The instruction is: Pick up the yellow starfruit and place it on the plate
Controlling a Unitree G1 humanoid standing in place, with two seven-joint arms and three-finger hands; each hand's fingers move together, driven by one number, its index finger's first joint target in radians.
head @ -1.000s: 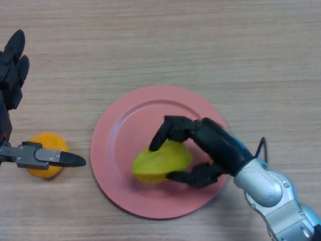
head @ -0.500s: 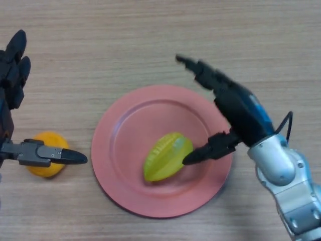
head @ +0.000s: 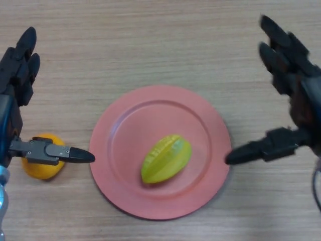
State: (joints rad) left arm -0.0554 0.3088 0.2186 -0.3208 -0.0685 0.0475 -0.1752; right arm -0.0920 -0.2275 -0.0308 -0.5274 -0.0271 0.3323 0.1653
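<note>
The ridged, waxy yellow starfruit lay inside the smooth round pink plate; my right robot hand hovered splayed, empty, beside the plate's rim.

Bright, even light from overhead falls on the pale wood-grain bench. Shadows are soft and faint, with only a thin one hugging the round pink plate. No glare shows.
</note>
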